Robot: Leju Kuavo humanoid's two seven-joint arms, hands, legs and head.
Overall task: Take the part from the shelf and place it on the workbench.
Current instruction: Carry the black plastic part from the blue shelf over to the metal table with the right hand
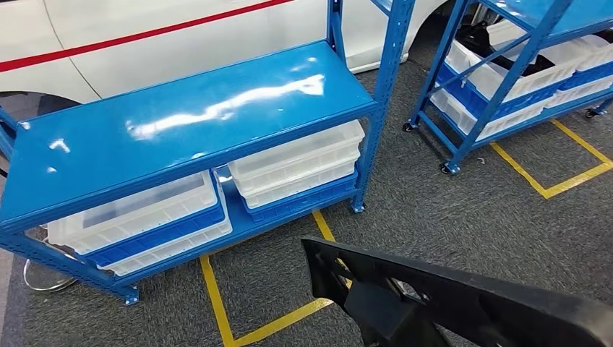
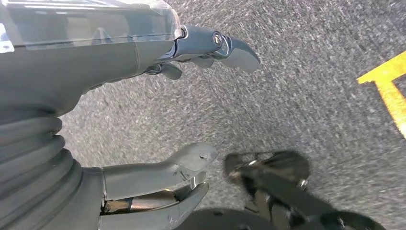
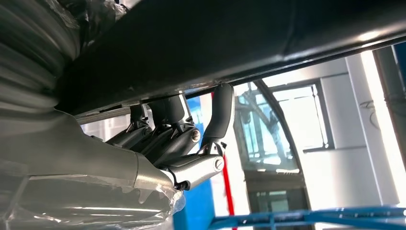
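Nearest the camera, the long black plastic part [image 1: 463, 300] juts across the carpet [image 1: 448, 195], carried from below by the right hand [image 3: 177, 143], whose fingers [image 3: 220, 112] press up against its underside; it looks stiff, light and awkwardly long, so I judge a hold near its middle steadiest. The left hand [image 2: 143, 120] hangs with fingers spread, holding nothing. Beyond the part, the blue shelf [image 1: 181, 116] offers a bare top, its corner post the edge to clear.

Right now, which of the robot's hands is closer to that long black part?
Right. The right hand has its fingers up against the black part, carrying it. The left hand hangs open above the carpet, away from it.
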